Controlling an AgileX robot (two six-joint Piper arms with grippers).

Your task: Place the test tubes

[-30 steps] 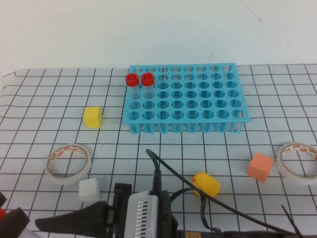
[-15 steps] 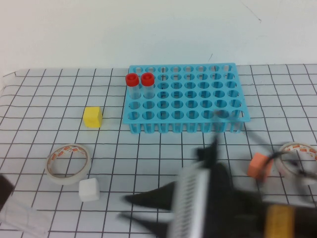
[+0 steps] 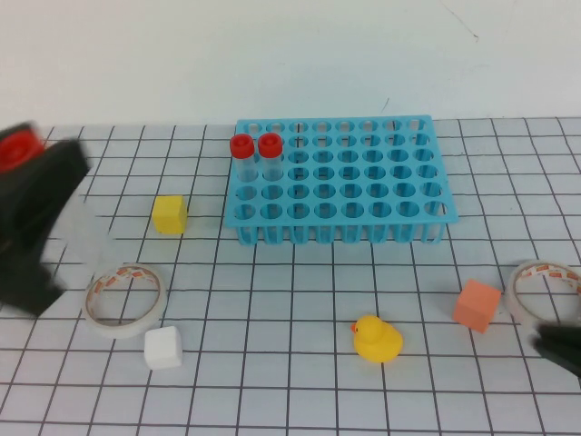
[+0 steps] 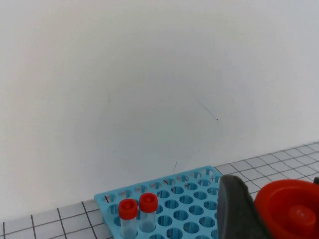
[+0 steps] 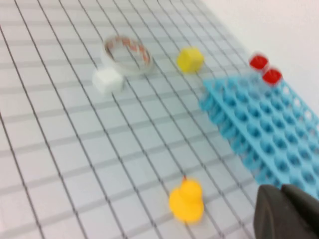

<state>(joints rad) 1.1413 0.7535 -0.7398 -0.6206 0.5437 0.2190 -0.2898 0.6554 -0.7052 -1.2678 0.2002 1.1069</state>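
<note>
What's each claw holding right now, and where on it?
Left claw, far left: clear red-capped test tube, gripped near its cap. Right claw, lower right: shut, empty.

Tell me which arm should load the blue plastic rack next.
Left. The left gripper, raised on the left, holds a red-capped clear test tube; the right gripper, low on the right, is shut and empty.

White grid table. On it: blue rack back centre, yellow cube to its left, tape roll and white cube front left, yellow duck front centre, orange cube beside second tape roll right.
</note>
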